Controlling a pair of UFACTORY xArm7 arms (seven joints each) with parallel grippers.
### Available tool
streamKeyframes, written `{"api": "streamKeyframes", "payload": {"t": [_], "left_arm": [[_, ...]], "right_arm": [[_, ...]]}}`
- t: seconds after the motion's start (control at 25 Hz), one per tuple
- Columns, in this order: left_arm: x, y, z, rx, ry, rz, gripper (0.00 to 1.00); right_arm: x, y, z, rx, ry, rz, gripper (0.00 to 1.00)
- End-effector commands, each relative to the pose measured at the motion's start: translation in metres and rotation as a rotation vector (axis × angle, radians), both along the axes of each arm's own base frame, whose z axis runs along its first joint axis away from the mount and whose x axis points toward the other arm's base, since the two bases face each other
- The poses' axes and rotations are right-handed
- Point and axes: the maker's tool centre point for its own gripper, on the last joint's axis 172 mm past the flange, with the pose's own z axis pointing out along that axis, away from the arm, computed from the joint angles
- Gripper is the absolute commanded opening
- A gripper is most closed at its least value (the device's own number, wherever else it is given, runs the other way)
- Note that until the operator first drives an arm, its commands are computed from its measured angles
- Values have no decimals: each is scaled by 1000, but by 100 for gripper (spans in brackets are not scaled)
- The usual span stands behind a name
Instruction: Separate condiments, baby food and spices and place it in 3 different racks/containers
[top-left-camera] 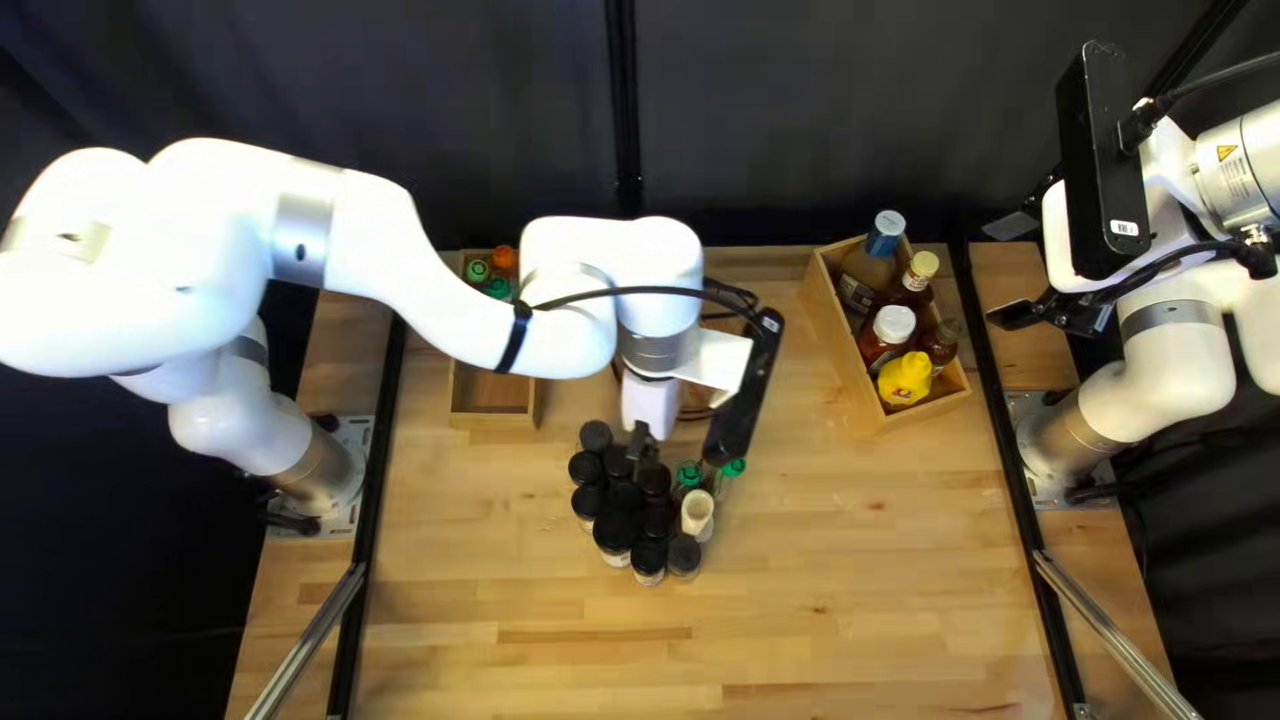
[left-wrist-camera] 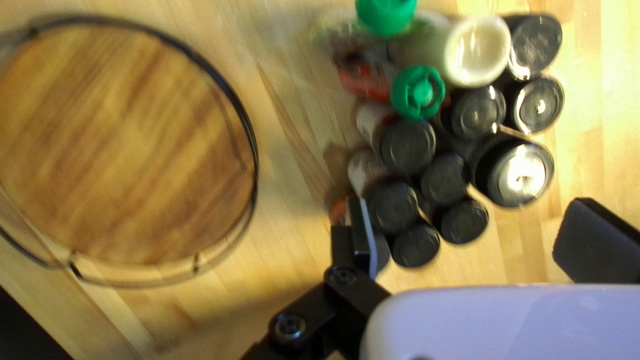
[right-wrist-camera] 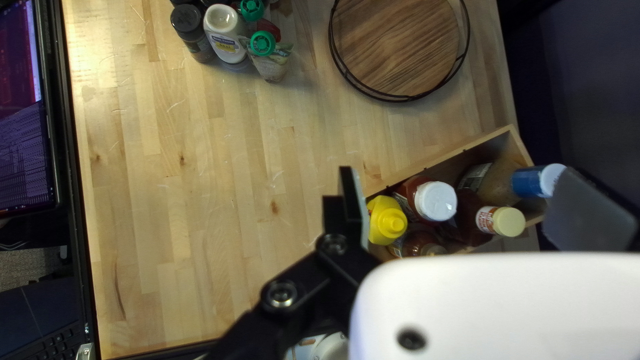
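while condiments [top-left-camera: 895, 324] stand boxed, black-lidded jars [top-left-camera: 616, 528] clustered

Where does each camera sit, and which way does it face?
Top left view: above the wooden table's near edge, slanting toward the dark curtain; white left arm and white right arm show.
Left wrist view: on that arm's wrist, down over black-lidded jars; open left hand shows.
Right wrist view: on that wrist, down over the wooden box of bottles; open right hand shows.
Both wrist views share the round wooden wire-rimmed tray.
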Motion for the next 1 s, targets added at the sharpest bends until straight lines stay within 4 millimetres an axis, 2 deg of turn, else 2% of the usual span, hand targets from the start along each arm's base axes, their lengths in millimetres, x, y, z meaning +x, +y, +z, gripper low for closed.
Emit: {"api": "streamKeyframes", "payload": {"t": [0.04, 0.4, 0.72, 0.76, 0.8, 0.84, 0.88, 0.92, 0.96, 1.0], "left_arm": [[27, -3, -16, 1, -56, -2, 100], [55, -13, -51, -25, -79, 2, 100], [58, -15, -66, -34, -82, -1, 100], [59, -15, -67, -35, -81, -2, 97], [60, -15, -69, -37, -80, -3, 93], [61, -15, -71, -39, -79, -4, 82], [62, -14, -73, -40, -79, -4, 59], [63, -13, -74, -41, -80, -4, 8], [63, -14, -74, -41, -81, -4, 0], [63, -13, -74, -39, -83, -4, 0]], "right_arm": [[0, 0, 0, 0, 0, 0, 100], [0, 0, 0, 0, 0, 0, 100], [0, 0, 0, 0, 0, 0, 100], [0, 0, 0, 0, 0, 0, 100], [0, 0, 0, 0, 0, 0, 100], [0, 0, 0, 0, 0, 0, 100], [0, 0, 0, 0, 0, 0, 100], [0, 0, 0, 0, 0, 0, 100], [0, 0, 0, 0, 0, 0, 100], [0, 0, 0, 0, 0, 0, 100]]}}
